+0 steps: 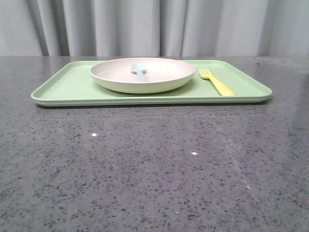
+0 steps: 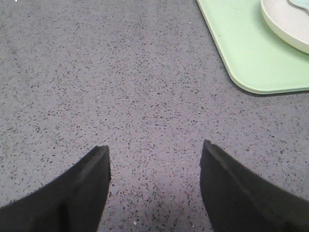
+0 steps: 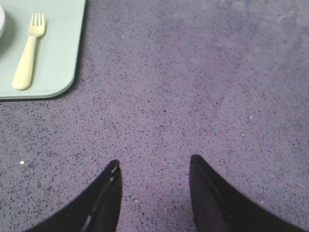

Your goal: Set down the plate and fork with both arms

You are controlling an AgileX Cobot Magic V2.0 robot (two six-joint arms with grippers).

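The cream-white plate (image 1: 145,75) sits on the light green tray (image 1: 67,87), a little left of its middle, with a small light blue spoon (image 1: 139,70) lying in it. The yellow fork (image 1: 216,81) lies on the tray to the right of the plate, tines pointing away. In the left wrist view my left gripper (image 2: 154,150) is open and empty over bare table, with the tray corner (image 2: 251,63) and the plate rim (image 2: 289,29) ahead. In the right wrist view my right gripper (image 3: 153,162) is open and empty over bare table, with the fork (image 3: 29,48) ahead. Neither gripper shows in the front view.
The tray stands at the far side of a dark grey speckled table (image 1: 154,169). A grey curtain (image 1: 154,26) hangs behind the table.
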